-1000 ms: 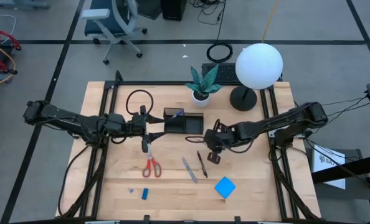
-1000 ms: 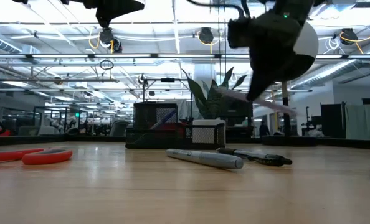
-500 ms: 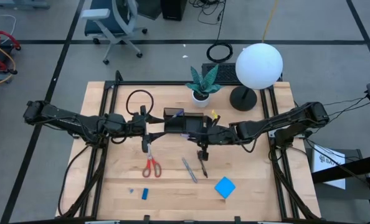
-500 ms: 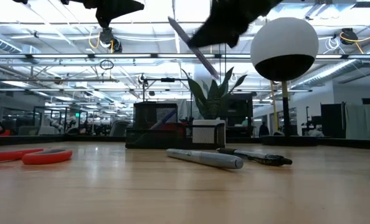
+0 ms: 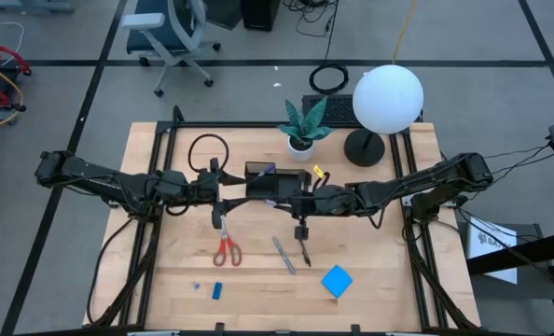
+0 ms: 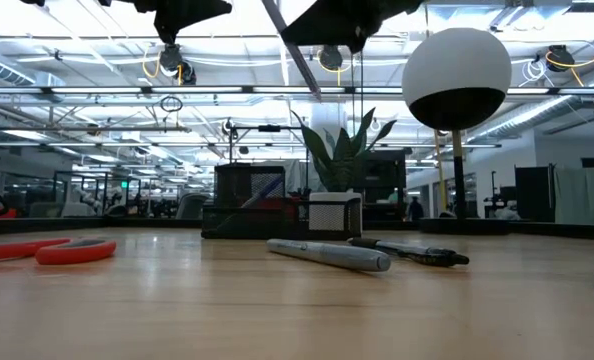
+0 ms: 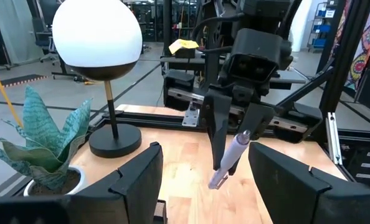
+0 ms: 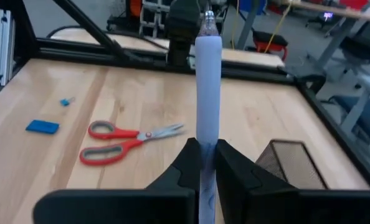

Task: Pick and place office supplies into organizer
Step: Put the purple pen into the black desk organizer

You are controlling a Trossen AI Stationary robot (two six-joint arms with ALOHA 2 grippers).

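One pen (image 8: 208, 93) clamped upright in right pincer (image 5: 300, 203) over organizer (image 5: 263, 185). Left pincer (image 5: 223, 191) open, waiting at organizer's left. Advice: centre tip above tall compartment, lower, release.

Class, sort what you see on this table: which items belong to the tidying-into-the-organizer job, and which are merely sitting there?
Belongs to the job:
- organizer
- pen held in the right tool
- two pens on the table
- scissors
- blue pad
- small blue piece

Just lying about:
- potted plant
- globe lamp
- cable loop
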